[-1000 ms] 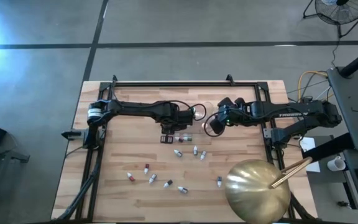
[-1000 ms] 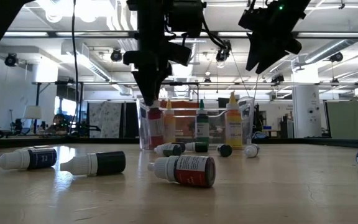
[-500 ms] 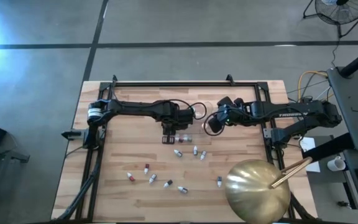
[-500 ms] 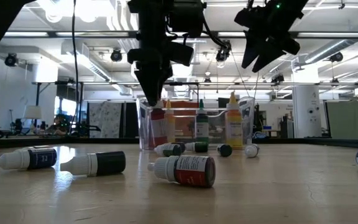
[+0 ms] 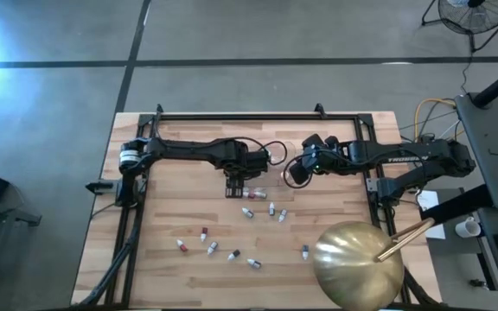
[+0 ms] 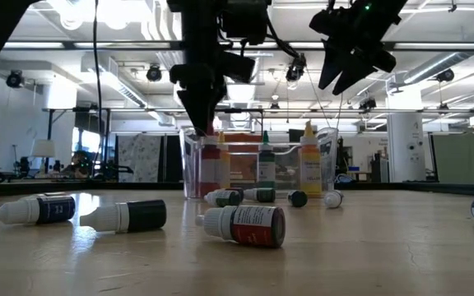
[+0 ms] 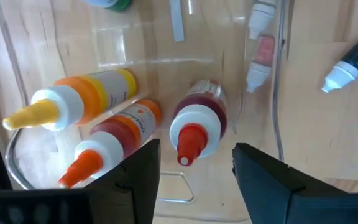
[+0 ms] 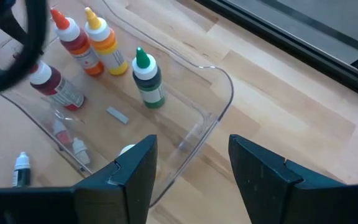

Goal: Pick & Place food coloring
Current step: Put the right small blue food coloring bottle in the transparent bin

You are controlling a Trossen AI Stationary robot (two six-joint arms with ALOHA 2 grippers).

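A clear plastic tub stands mid-table with several food coloring bottles upright in it: a red-capped one, an orange-capped one, a yellow-capped one and a green one. My left gripper hangs open just above the red-capped bottle, pointing down, one finger on either side of its cap, apart from it. My right gripper is open in the air over the tub's rounded end, with nothing between its fingers. Several more bottles lie on their sides on the wood nearer the front.
A big gold dome with a wooden handle sits at the near right corner. Loose bottles lie scattered between the tub and the near edge. A black frame borders the table's far side and both flanks.
The red-capped bottle under my left gripper's fingers has settled a little and now stands upright in the tub. Both arms have stayed where they were.
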